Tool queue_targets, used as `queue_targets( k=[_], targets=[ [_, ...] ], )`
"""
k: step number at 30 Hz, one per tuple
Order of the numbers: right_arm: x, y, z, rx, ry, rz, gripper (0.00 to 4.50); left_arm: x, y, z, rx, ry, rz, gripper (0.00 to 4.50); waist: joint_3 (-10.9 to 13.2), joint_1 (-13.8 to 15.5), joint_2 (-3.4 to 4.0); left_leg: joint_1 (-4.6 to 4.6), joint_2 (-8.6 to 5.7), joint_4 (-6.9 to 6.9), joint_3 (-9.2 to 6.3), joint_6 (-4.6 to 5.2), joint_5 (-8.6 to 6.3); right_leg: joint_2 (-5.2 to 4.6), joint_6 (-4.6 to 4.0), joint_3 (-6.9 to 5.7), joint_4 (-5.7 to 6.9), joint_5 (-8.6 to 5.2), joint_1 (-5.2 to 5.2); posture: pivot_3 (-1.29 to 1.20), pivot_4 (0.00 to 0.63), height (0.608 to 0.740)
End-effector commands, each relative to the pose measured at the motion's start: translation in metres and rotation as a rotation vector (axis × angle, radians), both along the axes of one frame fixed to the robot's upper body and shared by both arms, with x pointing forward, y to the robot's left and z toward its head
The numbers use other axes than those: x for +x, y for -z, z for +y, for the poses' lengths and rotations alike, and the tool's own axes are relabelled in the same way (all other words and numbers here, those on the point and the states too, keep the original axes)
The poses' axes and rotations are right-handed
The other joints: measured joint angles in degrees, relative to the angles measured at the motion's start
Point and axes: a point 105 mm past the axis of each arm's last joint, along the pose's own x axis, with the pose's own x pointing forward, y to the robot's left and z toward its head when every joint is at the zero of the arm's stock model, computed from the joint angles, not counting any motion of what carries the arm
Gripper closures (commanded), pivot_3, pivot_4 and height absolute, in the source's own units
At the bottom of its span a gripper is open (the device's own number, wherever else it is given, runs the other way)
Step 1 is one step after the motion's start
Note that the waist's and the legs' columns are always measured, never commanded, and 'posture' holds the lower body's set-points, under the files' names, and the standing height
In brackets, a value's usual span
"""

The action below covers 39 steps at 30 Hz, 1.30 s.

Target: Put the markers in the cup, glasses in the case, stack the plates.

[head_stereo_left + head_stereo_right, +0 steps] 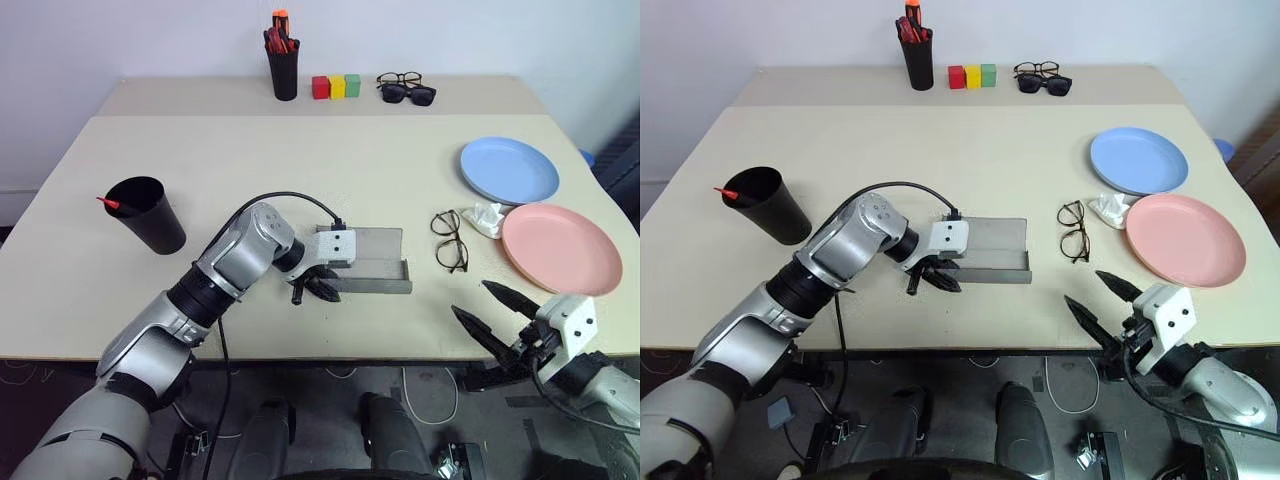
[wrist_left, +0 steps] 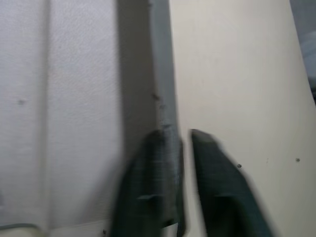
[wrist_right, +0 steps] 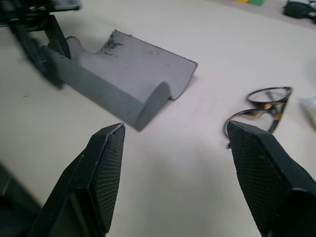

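Nearest, at the table's front edge, the right gripper [image 1: 497, 303] waits with fingers spread wide and nothing between them, aimed toward the case and glasses, probably poised for a pickup.

Far left stands the cup [image 1: 146, 213], a red-capped marker [image 1: 108, 203] leaning inside its rim; the second marker I cannot make out. At centre, the case [image 1: 368, 260] lies open, lid laid flat, ready to take the spectacles. The left gripper [image 1: 312, 289] sits at its front-left corner, fingers a little apart astride the front wall; whether they pinch it I cannot tell. It seems placed to steady the case. Just right of the case the glasses [image 1: 450, 239] lie folded on the table. Beyond them the blue plate [image 1: 509, 170] and pink plate [image 1: 560, 249] rest side by side, unstacked.
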Motion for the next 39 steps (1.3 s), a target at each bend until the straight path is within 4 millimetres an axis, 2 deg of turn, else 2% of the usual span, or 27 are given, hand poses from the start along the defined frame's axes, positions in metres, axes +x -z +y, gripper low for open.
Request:
queue_targets(
  k=[1,5,9,11,13,18,22,27,30,39],
  targets=[
    [0.006,-0.012,-0.010,0.019,0.054,-0.029,1.16,-0.003,-0.025,-0.006,-0.067,0.005,-0.026,2.09,0.00,-0.02,0.00,0.00,0.00,0.00,0.00,0.00,0.00,0.00,0.00,0.00,0.00,0.00,0.00,0.00,0.150,0.740],
    [0.017,-0.020,-0.015,0.025,0.071,-0.042,1.16,-0.007,-0.044,-0.007,-0.127,-0.025,-0.047,2.09,0.00,-0.09,0.01,0.00,0.00,-0.01,-0.01,0.00,0.00,0.00,-0.06,0.00,0.01,0.04,-0.01,0.00,0.150,0.740],
    [0.035,-0.016,-0.018,0.088,0.006,0.104,1.16,-0.001,-0.076,-0.007,-0.293,-0.095,-0.114,2.09,0.01,-0.19,0.02,0.01,0.00,0.03,0.01,0.00,0.00,0.00,-0.06,0.02,0.00,0.04,0.01,0.00,0.150,0.740],
    [0.048,-0.016,-0.026,0.118,0.002,0.164,1.16,0.000,-0.086,-0.006,-0.408,-0.124,-0.138,2.09,0.01,-0.29,0.02,0.02,0.01,0.03,0.00,0.01,0.01,0.00,-0.06,0.02,0.00,0.04,0.02,0.00,0.150,0.740],
    [0.060,-0.015,-0.034,0.138,-0.005,0.218,1.16,-0.005,-0.088,-0.001,-0.483,-0.098,-0.157,2.09,-0.01,-0.32,0.07,0.04,0.00,0.02,0.01,0.01,0.01,0.00,-0.15,0.02,0.01,0.10,0.03,0.00,0.150,0.740],
    [0.096,-0.029,-0.050,0.220,-0.058,0.254,1.16,-0.019,-0.093,0.019,-0.677,-0.065,-0.290,2.09,0.03,-0.38,0.21,0.07,0.02,-0.06,0.06,0.00,0.01,0.01,-0.19,0.03,0.01,0.17,-0.03,0.00,0.150,0.740],
    [0.115,-0.028,-0.057,0.285,-0.095,0.349,1.16,-0.035,-0.097,0.032,-0.757,-0.024,-0.207,2.09,0.05,0.00,0.20,0.01,0.01,0.04,0.06,-0.01,0.02,0.01,-0.21,0.03,-0.01,0.17,0.00,0.00,0.150,0.740],
    [0.127,-0.023,-0.051,0.358,-0.143,0.459,1.16,-0.036,-0.095,0.039,-0.776,-0.071,-0.197,2.09,0.05,-0.29,0.21,0.02,0.00,0.02,0.06,-0.01,0.02,0.01,-0.07,0.02,-0.03,0.24,0.02,0.00,0.150,0.740],
    [0.131,-0.013,-0.048,0.356,-0.156,0.525,1.16,-0.037,-0.095,0.042,-0.775,-0.093,-0.217,2.09,0.05,-0.42,0.21,0.03,0.00,0.01,0.06,-0.01,0.02,0.01,-0.02,0.02,-0.01,0.27,0.01,0.00,0.150,0.740],
    [0.143,-0.004,-0.040,0.376,-0.179,0.592,1.16,-0.042,-0.095,0.045,-0.782,-0.136,-0.224,2.09,0.04,-0.58,0.23,0.05,0.00,0.01,0.06,-0.03,0.03,0.02,0.00,0.03,0.01,0.28,0.01,0.00,0.150,0.740]
  ],
)
